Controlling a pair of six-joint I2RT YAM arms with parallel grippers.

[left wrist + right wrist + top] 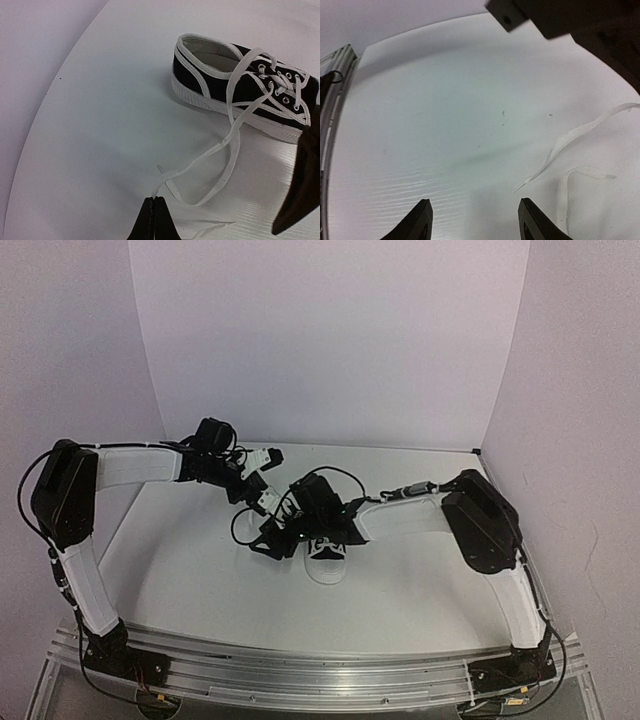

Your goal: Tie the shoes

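I see the black canvas sneaker (250, 90) upright on its sole about mid-table, and in the overhead view it is mostly hidden under the right arm's wrist, with only its white end (327, 564) showing towards the near edge. Its long white laces (231, 145) are untied and trail loosely off the eyelets across the white table (100, 125), crossing one another on the way. One strand runs straight into the tips of my left gripper (154, 202), whose jaws are pressed together and appear to pinch it well above the table. My right gripper (475, 205) hangs low over bare table just left of the shoe, its fingers (422, 220) standing well apart with nothing between them. Two loose lace ends (575, 135) lie off to the right in its wrist view. The arms' aluminium rail (300, 672) runs along the near edge.
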